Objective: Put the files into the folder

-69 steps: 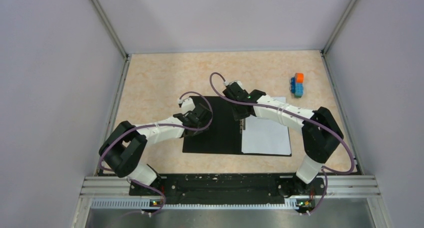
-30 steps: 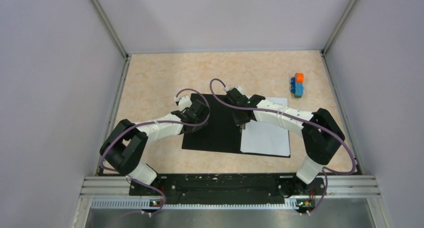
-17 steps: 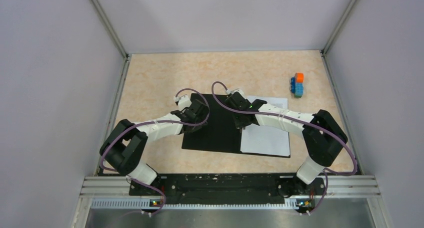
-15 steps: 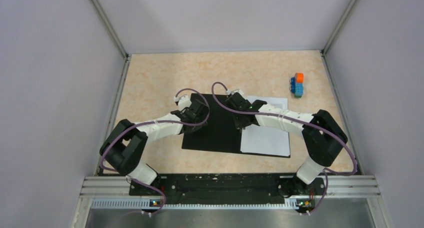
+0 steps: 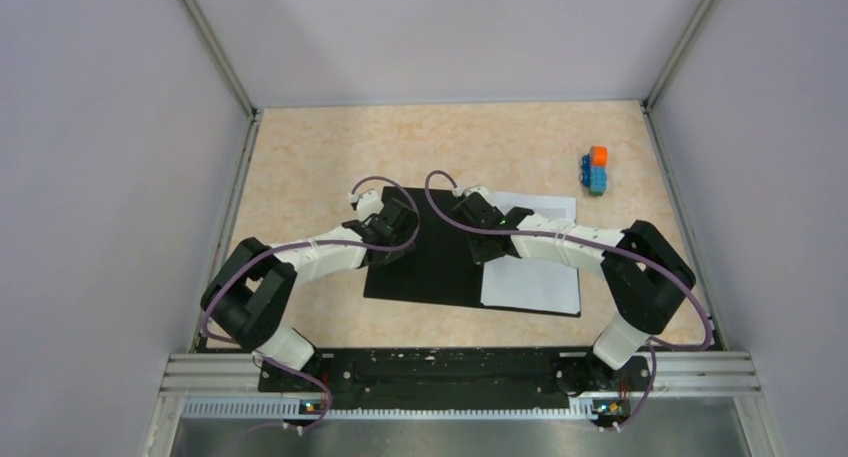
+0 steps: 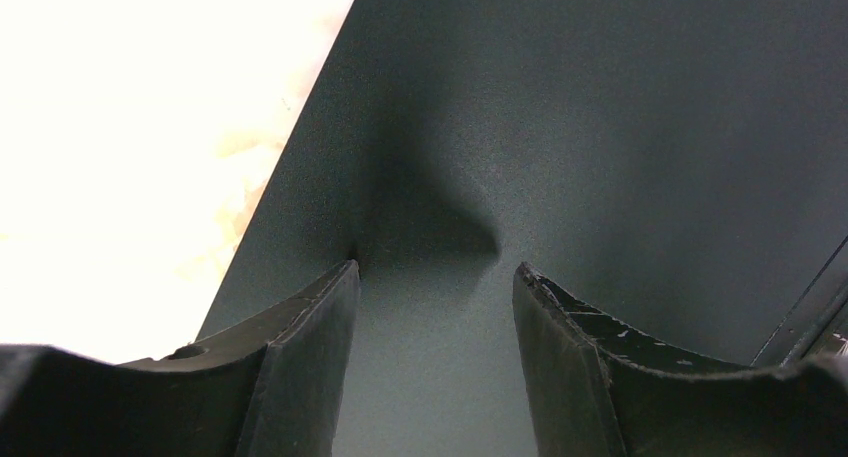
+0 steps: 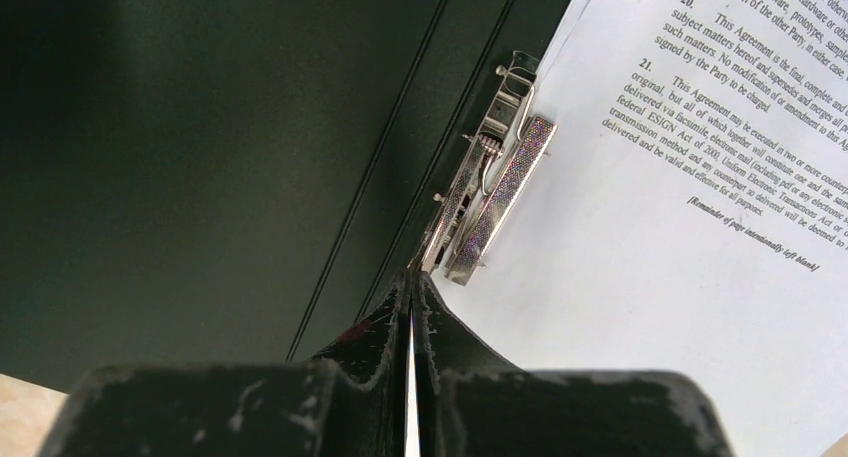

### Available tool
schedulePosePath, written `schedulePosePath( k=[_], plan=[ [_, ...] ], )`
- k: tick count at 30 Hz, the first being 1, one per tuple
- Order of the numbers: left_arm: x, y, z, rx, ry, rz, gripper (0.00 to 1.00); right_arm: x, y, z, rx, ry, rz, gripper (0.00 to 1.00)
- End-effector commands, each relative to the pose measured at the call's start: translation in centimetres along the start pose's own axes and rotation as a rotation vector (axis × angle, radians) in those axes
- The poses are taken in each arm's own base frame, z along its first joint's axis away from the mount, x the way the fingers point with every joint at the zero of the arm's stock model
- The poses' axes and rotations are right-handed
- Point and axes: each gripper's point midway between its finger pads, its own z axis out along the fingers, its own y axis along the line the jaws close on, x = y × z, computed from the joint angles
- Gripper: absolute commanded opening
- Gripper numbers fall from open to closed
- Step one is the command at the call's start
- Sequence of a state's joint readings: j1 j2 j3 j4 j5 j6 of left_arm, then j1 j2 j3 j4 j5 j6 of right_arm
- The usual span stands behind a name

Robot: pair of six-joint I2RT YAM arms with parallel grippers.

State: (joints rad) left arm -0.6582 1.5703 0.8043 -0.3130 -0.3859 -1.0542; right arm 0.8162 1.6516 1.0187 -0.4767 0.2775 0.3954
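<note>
We nose the shut right gripper [image 7: 410, 282] at the clip [image 7: 495, 192] mid-frame, left gripper [image 6: 435, 277] gaping; clamping the files [image 7: 680, 277] looks next.

- From above, you are seeing the right arm [image 5: 560, 245] covering the far half of the files [image 5: 530, 285] — you are not getting a sheet count, and the print is showing too small to read.
- In the right wrist view, the files are running off the top and right edges, cutting text lines short.
- In the left wrist view, the folder [image 6: 600, 127] is overflowing the frame — the table [image 6: 110, 107] is washing out white.
</note>
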Motion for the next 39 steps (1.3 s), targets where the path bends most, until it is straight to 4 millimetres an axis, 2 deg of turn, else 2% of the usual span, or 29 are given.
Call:
schedulePosePath(
  k=[1,12,20,25,32,39],
  plan=[
    [5.4,4.8,1.7,-0.146,0.185,0.026,0.64,4.8,-2.2,0.8,0.095,0.148,-0.047,0.0],
    [5.6,5.2,1.8,-0.154,0.188,0.02,0.64,6.1,-3.6,1.4,0.149,0.186,-0.039,0.0],
    [5.8,5.3,1.9,-0.154,0.197,0.017,0.64,6.7,-3.5,2.1,0.152,0.207,-0.04,0.0],
    [5.9,5.1,1.9,-0.148,0.202,0.016,0.63,6.0,-2.2,2.4,0.086,0.185,-0.017,0.0],
    [6.3,5.3,2.0,-0.146,0.212,0.015,0.63,3.4,1.2,1.6,-0.092,0.094,0.037,0.0],
    [6.3,5.2,2.0,-0.14,0.213,0.014,0.63,2.4,2.7,1.4,-0.168,0.066,0.055,0.0]
  ],
)
